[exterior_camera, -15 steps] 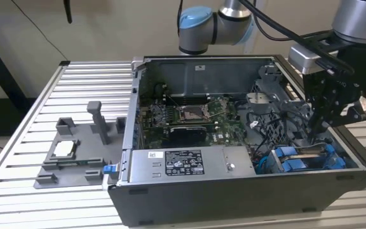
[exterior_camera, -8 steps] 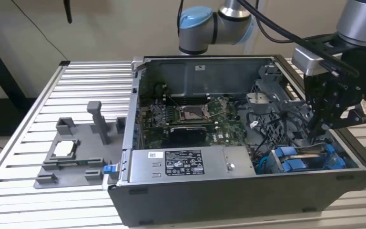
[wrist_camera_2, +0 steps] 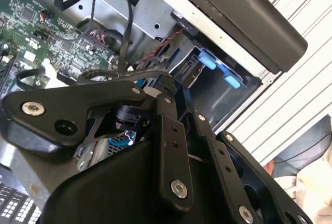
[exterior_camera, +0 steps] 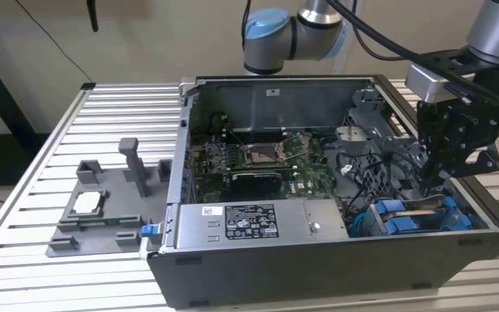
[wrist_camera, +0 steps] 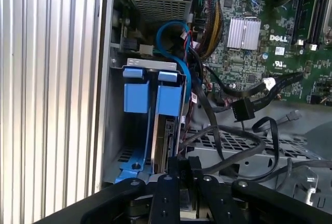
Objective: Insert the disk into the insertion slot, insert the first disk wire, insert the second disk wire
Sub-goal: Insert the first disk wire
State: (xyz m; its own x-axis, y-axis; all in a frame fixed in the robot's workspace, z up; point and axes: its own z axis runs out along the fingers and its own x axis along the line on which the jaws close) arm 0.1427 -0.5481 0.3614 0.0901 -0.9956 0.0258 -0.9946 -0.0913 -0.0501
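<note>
We see the arm reach in from the exterior view's right, into an open case (exterior_camera: 319,273) lying on a slatted table (exterior_camera: 111,110). The gripper (exterior_camera: 440,177) hangs low inside the case, just above its near corner on the exterior view's right. It is nearly closed, and most likely holds something.

The disk (exterior_camera: 418,209) sits in that same corner, standing on edge inside the slot (wrist_camera: 148,63), with its blue carrier showing at the open end. In the first wrist view the gripper is right at the disk's exposed end, but we cannot tell if they touch.

Black cables (wrist_camera: 233,136) loop across the perforated case floor beside the slot, and a thin blue cable (wrist_camera: 174,42) curves past its far end. A black connector (wrist_camera: 243,110) lies among the cables, apart from the disk.

The motherboard (exterior_camera: 258,156) fills the middle of the case, and the power supply (exterior_camera: 249,224) lies along the near wall, to the exterior view's left of the slot. A grey fixture (exterior_camera: 102,208) stands on the table beside the case, at the exterior view's left.
</note>
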